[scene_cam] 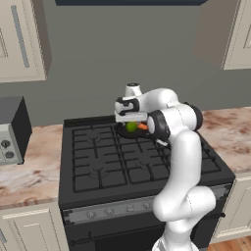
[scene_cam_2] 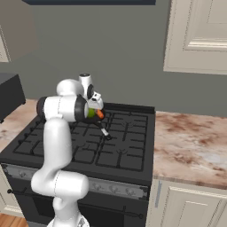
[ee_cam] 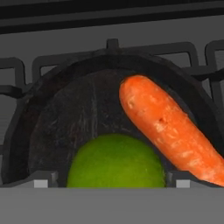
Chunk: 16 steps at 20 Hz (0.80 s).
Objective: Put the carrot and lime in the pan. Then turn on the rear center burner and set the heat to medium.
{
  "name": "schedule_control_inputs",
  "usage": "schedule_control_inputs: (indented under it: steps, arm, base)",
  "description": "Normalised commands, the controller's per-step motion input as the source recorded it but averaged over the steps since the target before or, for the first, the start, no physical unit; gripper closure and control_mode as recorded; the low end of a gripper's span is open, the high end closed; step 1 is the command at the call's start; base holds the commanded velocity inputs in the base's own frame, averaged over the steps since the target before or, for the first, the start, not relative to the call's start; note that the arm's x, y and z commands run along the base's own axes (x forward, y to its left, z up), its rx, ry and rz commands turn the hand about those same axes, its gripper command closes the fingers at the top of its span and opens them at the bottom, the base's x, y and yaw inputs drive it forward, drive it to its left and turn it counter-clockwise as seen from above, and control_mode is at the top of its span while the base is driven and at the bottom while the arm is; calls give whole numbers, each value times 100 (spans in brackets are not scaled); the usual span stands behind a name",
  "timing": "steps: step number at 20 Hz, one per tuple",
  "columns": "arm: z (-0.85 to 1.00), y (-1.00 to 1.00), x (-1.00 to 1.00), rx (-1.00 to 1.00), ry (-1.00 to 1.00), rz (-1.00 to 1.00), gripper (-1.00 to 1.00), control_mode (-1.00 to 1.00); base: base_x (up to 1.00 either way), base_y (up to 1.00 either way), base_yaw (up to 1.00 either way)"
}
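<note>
Orange tapered carrot [ee_cam: 168, 127] and round green lime [ee_cam: 116, 162] lie together in the shallow black frying pan [ee_cam: 57, 131]; end effector [ee_cam: 109, 183] hovers above, fingers apart. Rear center burner apparently remains unlit.

One pan [ee_cam: 57, 131] sits on the stove [scene_cam: 98, 162], toward its rear. In the pan lie one carrot [ee_cam: 170, 127] and one lime [ee_cam: 116, 162], side by side. One robot arm [scene_cam: 179, 162] reaches over the pan. Left of the stove, one dark appliance [scene_cam: 12, 130] stands on the counter [scene_cam: 29, 171]. Two wall cabinets [scene_cam: 22, 39] hang above, one on each side of the stove.
</note>
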Motion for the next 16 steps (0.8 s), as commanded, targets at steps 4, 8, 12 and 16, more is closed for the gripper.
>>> schedule_control_inputs:
  steps: [4, 8, 12, 16]
  arm:
    - [42, -12, -61, 0, -7, 0, -100, -100]
    - [34, -20, -78, 0, -10, 0, -100, -100]
    - [29, -22, -82, 0, -9, 0, -100, -100]
    - [7, -19, -84, 0, -2, 0, -100, -100]
  base:
    - [0, 0, 0]
    - [0, 0, 0]
    - [0, 0, 0]
    - [0, 0, 0]
